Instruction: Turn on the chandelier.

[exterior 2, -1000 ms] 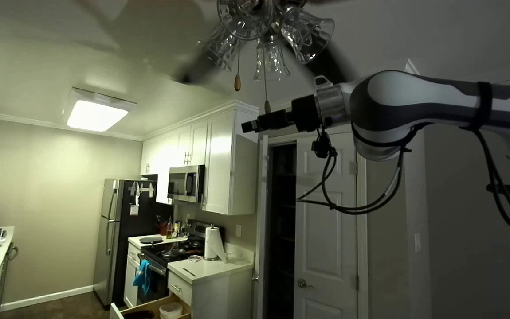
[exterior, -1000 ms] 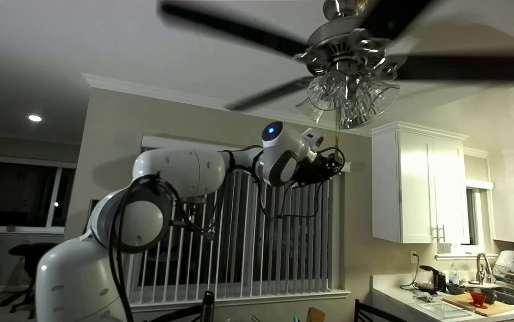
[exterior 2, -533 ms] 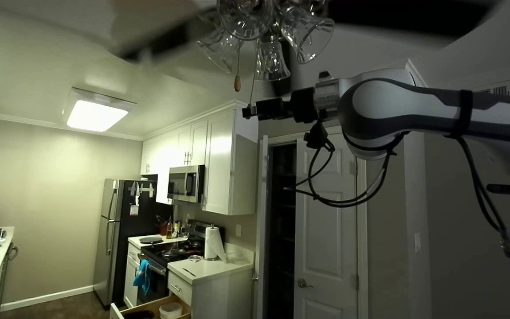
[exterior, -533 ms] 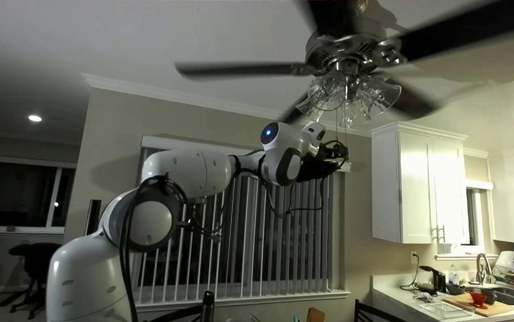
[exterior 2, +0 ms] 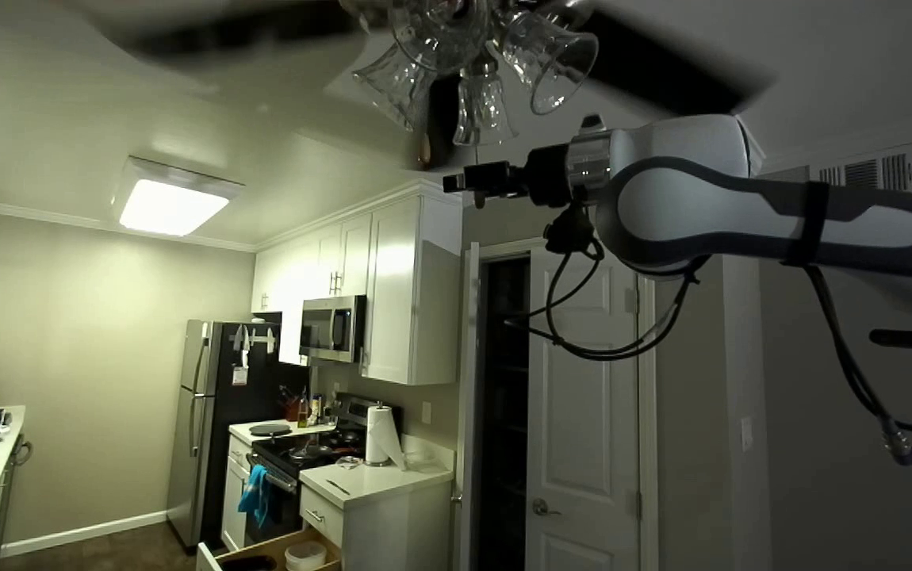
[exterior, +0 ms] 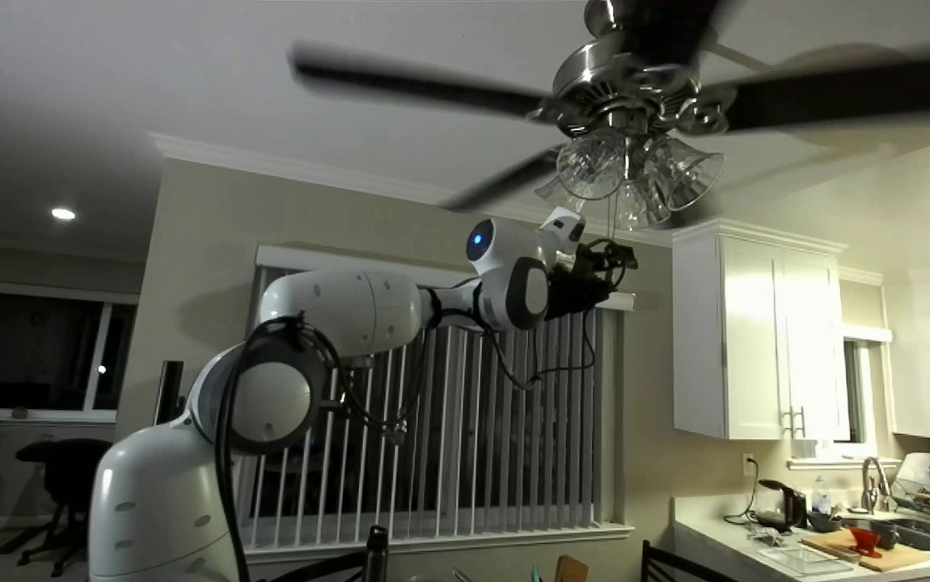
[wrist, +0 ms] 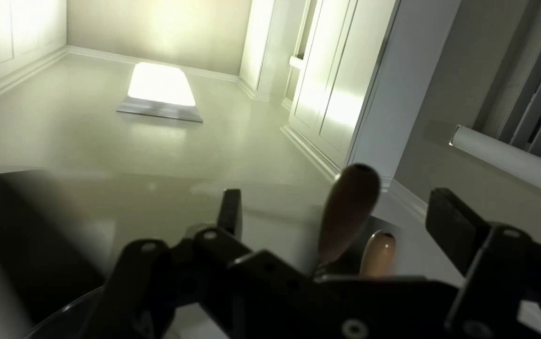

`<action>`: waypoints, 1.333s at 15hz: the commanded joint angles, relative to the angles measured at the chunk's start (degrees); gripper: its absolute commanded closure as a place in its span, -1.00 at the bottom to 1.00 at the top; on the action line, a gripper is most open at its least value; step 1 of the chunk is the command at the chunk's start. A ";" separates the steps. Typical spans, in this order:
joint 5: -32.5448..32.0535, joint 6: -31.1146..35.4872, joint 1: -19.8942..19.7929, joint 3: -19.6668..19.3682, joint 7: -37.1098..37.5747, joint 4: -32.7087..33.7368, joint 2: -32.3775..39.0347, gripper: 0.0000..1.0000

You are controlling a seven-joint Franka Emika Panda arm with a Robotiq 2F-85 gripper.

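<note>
The chandelier [exterior: 635, 174] is a ceiling fan light with clear, unlit glass shades on a silvery hub, and its dark blades are blurred by turning. Its shades [exterior 2: 484, 111] show at the top in an exterior view. Two thin pull chains hang from it. One wooden knob [exterior 2: 424, 149] hangs beyond my fingertips. My gripper [exterior 2: 456, 182] is level, just below the shades. In the wrist view my gripper [wrist: 343, 219] is open. The nearer, darker pull knob [wrist: 349, 212] appears between its fingers, touching neither. A lighter knob [wrist: 378, 254] shows behind it, partly hidden by the gripper.
The turning blades [exterior: 424, 85] sweep above my arm. A lit ceiling panel [exterior 2: 174, 206] is in the kitchen. White cabinets [exterior: 756, 331] stand beyond the gripper, and a window with vertical blinds [exterior: 433, 428] lies behind the arm.
My gripper has risen toward the shades. A pull chain that slanted to my fingertips half a second ago now hangs nearly straight behind the fingers. The blades have kept turning.
</note>
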 commanded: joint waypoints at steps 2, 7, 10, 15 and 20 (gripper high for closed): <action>-5.92 1.39 -4.28 2.56 5.93 1.57 0.76 -1.00; -6.85 -0.02 -3.49 2.37 6.85 2.21 1.62 -1.00; -7.33 -0.04 -3.51 2.39 6.30 2.53 2.09 -0.50; -8.97 0.07 -3.67 2.39 6.10 2.85 2.19 0.04; -9.80 0.09 -3.68 2.38 6.22 2.94 2.14 0.72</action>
